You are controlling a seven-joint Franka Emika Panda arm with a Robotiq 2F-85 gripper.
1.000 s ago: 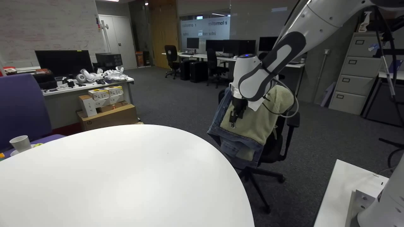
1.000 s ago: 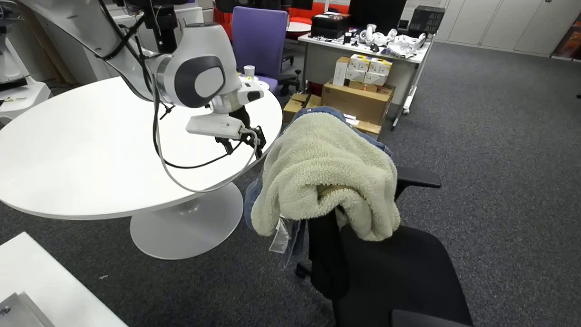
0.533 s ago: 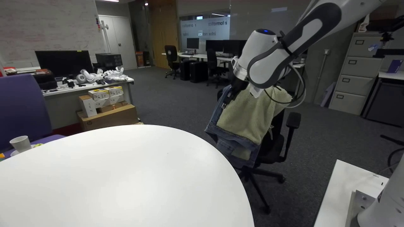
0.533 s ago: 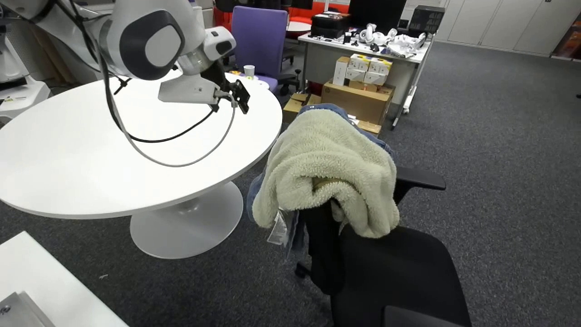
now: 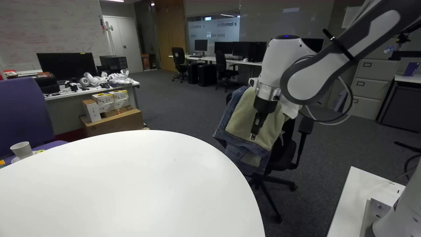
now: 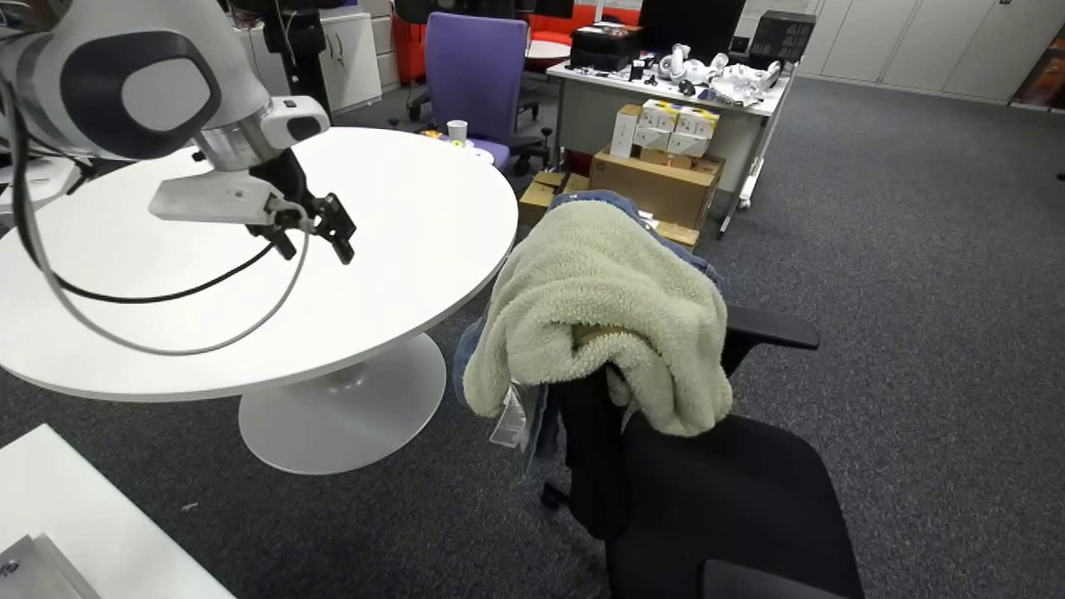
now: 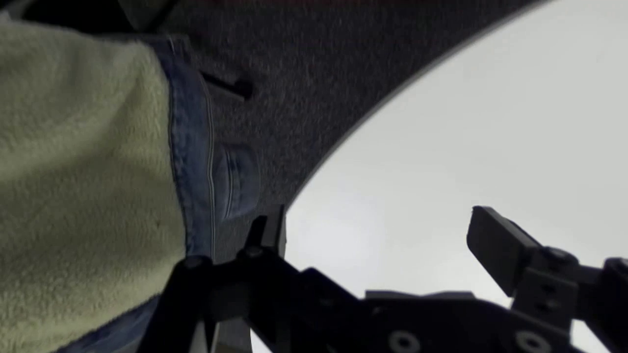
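White robot arm, bent at the wrist, extends with its end effector pointing down above a round tabletop, released, jaws spread wide; nearby, a fleece-lined denim jacket hangs over a black office chair

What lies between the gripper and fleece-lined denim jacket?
In an exterior view, white round tabletop, then dark carpet, show between the gripper and the jacket.

Arm seemingly bent, end effector downward, fingers spread
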